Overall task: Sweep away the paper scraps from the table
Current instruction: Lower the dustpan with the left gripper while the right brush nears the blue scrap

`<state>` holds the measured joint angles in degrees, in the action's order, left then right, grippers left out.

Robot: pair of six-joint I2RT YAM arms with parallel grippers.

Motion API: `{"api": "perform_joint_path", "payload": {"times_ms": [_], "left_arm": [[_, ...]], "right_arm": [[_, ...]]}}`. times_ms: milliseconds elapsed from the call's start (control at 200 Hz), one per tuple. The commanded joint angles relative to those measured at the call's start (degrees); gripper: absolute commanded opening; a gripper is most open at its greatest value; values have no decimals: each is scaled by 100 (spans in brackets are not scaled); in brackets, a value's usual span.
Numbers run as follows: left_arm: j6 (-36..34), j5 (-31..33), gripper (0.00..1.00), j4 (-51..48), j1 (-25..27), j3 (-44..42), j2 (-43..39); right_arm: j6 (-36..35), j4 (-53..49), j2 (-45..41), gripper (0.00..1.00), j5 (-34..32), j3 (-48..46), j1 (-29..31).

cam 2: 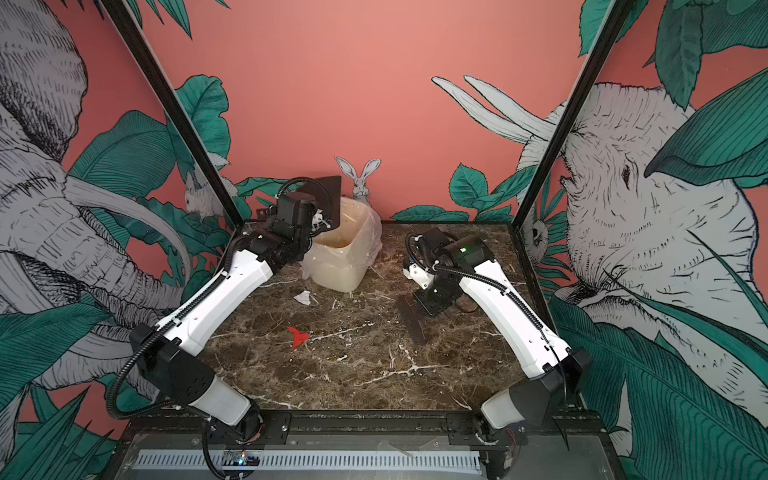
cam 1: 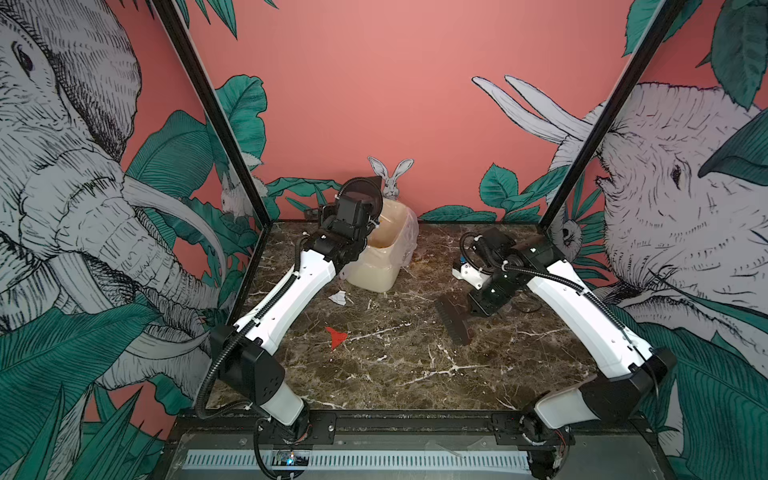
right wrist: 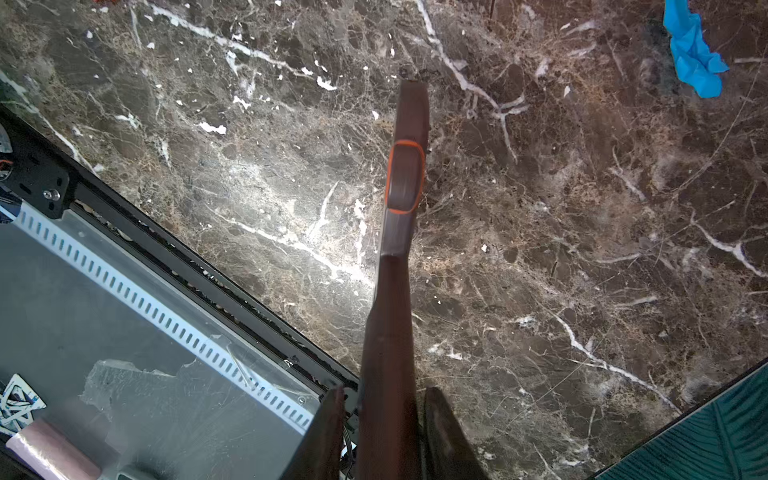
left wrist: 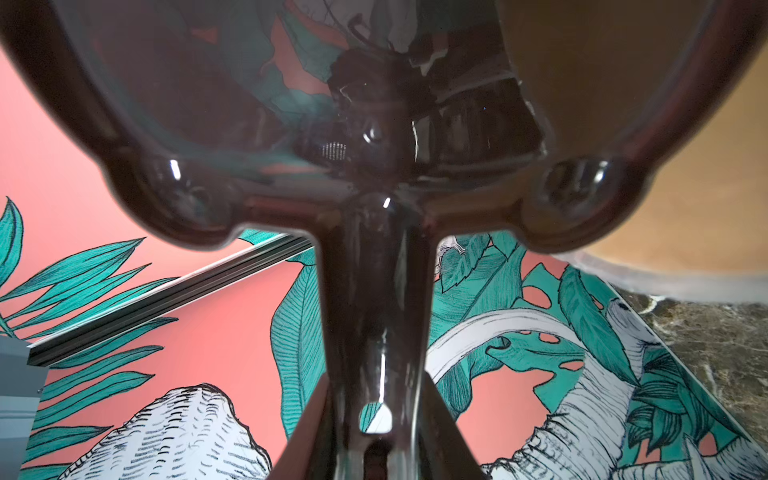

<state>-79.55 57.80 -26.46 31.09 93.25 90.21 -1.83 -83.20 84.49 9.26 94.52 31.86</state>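
Only the right wrist view shows a creased blue scrap [right wrist: 692,54] on the table [right wrist: 540,249], apart from the brush [right wrist: 405,183] whose handle the right gripper [right wrist: 386,419] clamps. Both top views show a torn red scrap [cam 1: 336,336] mid-left and a white scrap [cam 1: 337,297] just near of the bin [cam 1: 376,270]. The left gripper [left wrist: 379,432] grips the dustpan [left wrist: 291,104], tilted over the bin. Dark veined marble, jungle-mural walls [cam 1: 374,83].

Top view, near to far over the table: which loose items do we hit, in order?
red paper scrap → white paper scrap → bin. The brush is left out: it spans the depth of both scraps.
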Motion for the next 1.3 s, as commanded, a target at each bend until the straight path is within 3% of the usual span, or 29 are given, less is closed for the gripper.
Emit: {"api": "perform_joint_path", "payload": {"times_ms": [0, 250, 515, 620, 705, 860, 1140, 1296], "left_arm": [[126, 109, 0, 143, 36, 149, -307], [2144, -72, 0, -1359, 349, 1424, -251], [4771, -575, 0, -3005, 1614, 1883, -261], [6065, -1046, 0, -3825, 1820, 2028, -227], [6863, -1546, 0, -4001, 1910, 1706, -449], [7673, -2076, 0, -3913, 2181, 779, -917], [8820, -2427, 0, -4281, 2949, -505, -1257], [9497, -2513, 0, -4498, 3428, -1005, -1421]], "right_arm": [[42, -12, -117, 0, -225, 146, -13], [-8, 120, -75, 0, -1808, 228, -21], [-351, 649, 226, 0, -3697, 331, -88], [-581, 958, 397, 0, -4117, 304, -241], [-812, 1328, 512, 0, -4260, 269, -421], [-1523, 2141, 682, 0, -4041, 122, -766], [-2610, 2539, 1636, 0, -3474, 406, -1020], [-2872, 2497, 2032, 0, -3594, 582, -1059]]}}
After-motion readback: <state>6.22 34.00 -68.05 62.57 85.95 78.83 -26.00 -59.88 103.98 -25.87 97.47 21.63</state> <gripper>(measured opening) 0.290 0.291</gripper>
